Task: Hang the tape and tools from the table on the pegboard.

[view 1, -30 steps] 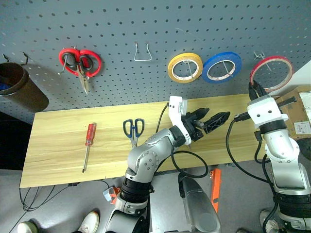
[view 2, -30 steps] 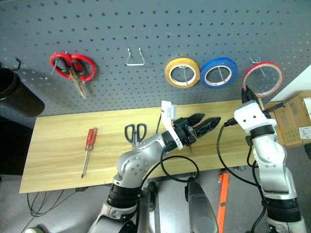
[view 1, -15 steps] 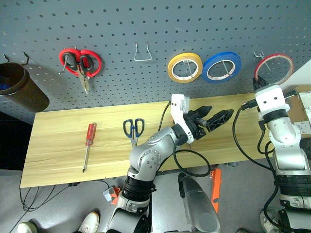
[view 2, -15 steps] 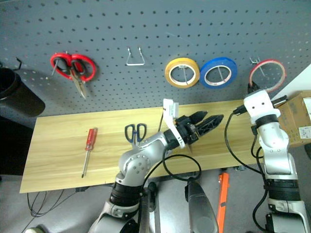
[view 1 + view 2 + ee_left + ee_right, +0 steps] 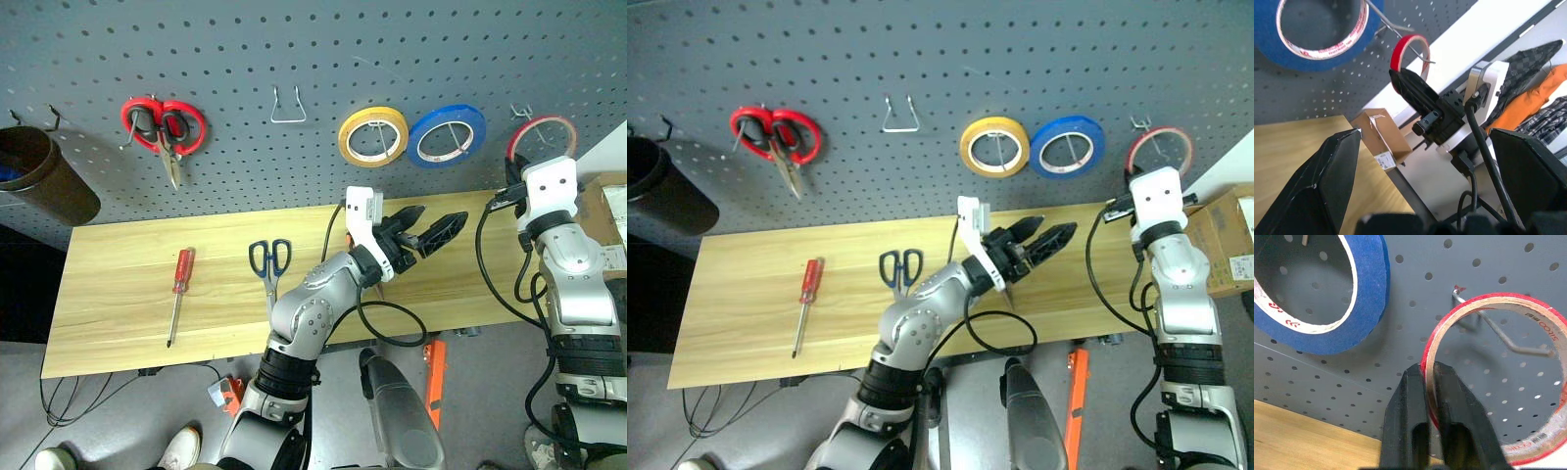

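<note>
The tape [image 5: 1508,297], a thin red ring, hangs around a metal hook at the right end of the pegboard [image 5: 294,49]. My right gripper [image 5: 1429,369] is raised to it, its two fingers closed on the ring's lower rim. The left gripper [image 5: 431,227] hovers open above the right part of the table [image 5: 127,294] with nothing between its fingers. Dark-blue-handled scissors [image 5: 268,259] lie mid-table. A red-handled screwdriver [image 5: 179,289] lies further left.
On the pegboard hang red-handled scissors [image 5: 162,122], an empty wire hook [image 5: 287,106], a yellow roll [image 5: 348,137] and a blue roll [image 5: 451,111]. A brown bin [image 5: 39,176] stands at the left, and a cardboard box [image 5: 602,220] is beyond the table's right end.
My right arm has pushed forward and to the right, bringing the red tape ring up against the pegboard and over its hook. The left arm has stayed nearly still.
</note>
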Controlling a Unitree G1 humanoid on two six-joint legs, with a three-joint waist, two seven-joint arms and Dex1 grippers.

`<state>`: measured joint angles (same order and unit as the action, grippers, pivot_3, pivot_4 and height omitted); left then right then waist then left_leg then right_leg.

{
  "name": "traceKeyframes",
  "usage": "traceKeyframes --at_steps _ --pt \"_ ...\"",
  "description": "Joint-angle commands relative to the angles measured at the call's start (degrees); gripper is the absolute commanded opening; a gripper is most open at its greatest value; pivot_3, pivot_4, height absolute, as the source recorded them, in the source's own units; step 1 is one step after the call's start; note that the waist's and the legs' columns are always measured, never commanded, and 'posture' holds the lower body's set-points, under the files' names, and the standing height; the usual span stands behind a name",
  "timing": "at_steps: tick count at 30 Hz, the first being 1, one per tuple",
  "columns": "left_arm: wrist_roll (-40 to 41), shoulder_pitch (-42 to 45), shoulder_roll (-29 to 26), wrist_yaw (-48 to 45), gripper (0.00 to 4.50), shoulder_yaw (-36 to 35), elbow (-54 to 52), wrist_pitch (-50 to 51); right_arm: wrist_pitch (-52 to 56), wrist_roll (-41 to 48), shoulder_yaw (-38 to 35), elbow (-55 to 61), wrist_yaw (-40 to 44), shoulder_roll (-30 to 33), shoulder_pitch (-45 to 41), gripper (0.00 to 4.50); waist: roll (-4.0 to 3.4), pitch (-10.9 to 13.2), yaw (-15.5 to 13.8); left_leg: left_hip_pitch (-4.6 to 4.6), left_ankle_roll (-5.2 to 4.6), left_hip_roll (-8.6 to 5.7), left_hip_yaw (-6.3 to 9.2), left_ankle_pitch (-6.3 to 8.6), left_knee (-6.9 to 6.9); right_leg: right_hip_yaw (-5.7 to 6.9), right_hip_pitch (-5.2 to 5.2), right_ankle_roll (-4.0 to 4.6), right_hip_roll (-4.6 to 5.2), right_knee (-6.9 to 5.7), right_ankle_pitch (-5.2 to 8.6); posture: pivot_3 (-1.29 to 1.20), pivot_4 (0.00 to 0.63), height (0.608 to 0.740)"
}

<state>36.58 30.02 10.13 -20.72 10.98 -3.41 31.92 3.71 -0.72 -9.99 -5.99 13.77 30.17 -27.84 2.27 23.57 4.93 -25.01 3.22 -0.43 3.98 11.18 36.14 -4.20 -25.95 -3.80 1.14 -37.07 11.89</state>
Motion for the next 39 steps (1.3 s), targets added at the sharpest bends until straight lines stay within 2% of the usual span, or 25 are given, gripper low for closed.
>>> traceKeyframes --at_steps 1,9,13,17,21,24,29,35,39 --pt "0.08 3.13 3.98 -0.66 4.50 0.88 -0.58 -1.32 0.36 1.24 -1.44 1.95 0.10 0.20 0.08 1.71 0.00 0.00 -0.01 0.00 0.00 0.00 0.00 0.00 0.00 0.00 0.00 0.01 0.00 0.00 -0.01 -0.14 0.375 0.740" --pt "0.26 2.94 3.93 -0.64 4.50 0.99 -0.76 -1.36 0.92 1.22 -1.78 2.33 -0.18 0.40 0.90 4.42 -0.01 0.00 0.02 0.01 0.00 0.00 0.00 0.00 0.04 0.00 0.00 0.03 0.00 -0.05 -0.03 -0.14 0.378 0.740" --pt "0.25 2.81 3.77 -0.54 4.50 0.98 -0.94 -1.22 3.19 0.12 -2.26 4.57 -1.85 0.21 3.43 4.47 -0.02 -0.02 -0.09 0.01 -0.01 0.01 0.00 0.00 0.05 0.01 0.00 0.08 0.00 -0.07 -0.06 -0.14 0.377 0.740" --pt "-0.23 2.70 3.31 0.30 4.50 0.89 -1.30 -0.86 8.13 1.29 -2.45 11.10 -0.52 0.30 9.45 4.47 -0.05 -0.03 -0.15 0.01 -0.01 0.00 0.01 0.00 0.05 0.00 0.02 0.08 0.01 -0.06 -0.06 -0.13 0.388 0.740" --pt "-2.46 -0.94 0.34 2.19 4.50 1.55 -4.47 0.20 19.68 1.72 -0.58 20.90 0.59 -0.52 16.58 4.47 -0.06 -0.03 -0.11 0.01 -0.01 0.00 0.02 0.00 0.08 0.00 0.04 -0.03 0.00 -0.07 0.00 -0.13 0.405 0.740" --pt "-4.38 -5.21 -2.22 4.27 4.50 2.08 -8.70 1.78 29.94 3.11 1.33 26.19 1.01 -2.02 18.65 4.47 -0.07 -0.04 0.37 0.07 -0.01 0.02 -0.02 0.00 0.09 -0.08 0.04 -0.05 -0.02 -0.11 -0.02 -0.13 0.417 0.740" --pt "-8.13 -11.39 -5.46 9.57 4.50 2.82 -15.22 3.86 43.77 3.87 4.12 30.83 0.15 -5.04 17.40 4.47 -0.08 -0.04 0.34 0.20 -0.01 0.10 -0.04 -0.03 0.09 -0.12 0.04 -0.03 -0.11 -0.26 -0.03 -0.11 0.430 0.740" --pt "-11.05 -22.83 -10.40 14.33 4.50 0.03 -24.53 6.22 63.38 5.24 9.50 32.86 -3.69 -13.54 10.23 4.47 -0.07 -0.03 0.16 0.16 -0.04 0.14 -0.08 -0.04 0.07 -0.17 0.01 -0.06 -0.10 -0.13 -0.06 -0.07 0.443 0.740" --pt "-11.81 -28.00 -12.74 15.91 4.50 -0.13 -29.52 7.64 71.47 4.52 11.35 31.51 -6.94 -19.18 5.89 4.47 -0.09 -0.02 -0.30 0.04 -0.04 0.16 -0.03 -0.04 -0.03 -0.08 -0.11 -0.03 -0.10 -0.10 -0.05 -0.05 0.446 0.740"
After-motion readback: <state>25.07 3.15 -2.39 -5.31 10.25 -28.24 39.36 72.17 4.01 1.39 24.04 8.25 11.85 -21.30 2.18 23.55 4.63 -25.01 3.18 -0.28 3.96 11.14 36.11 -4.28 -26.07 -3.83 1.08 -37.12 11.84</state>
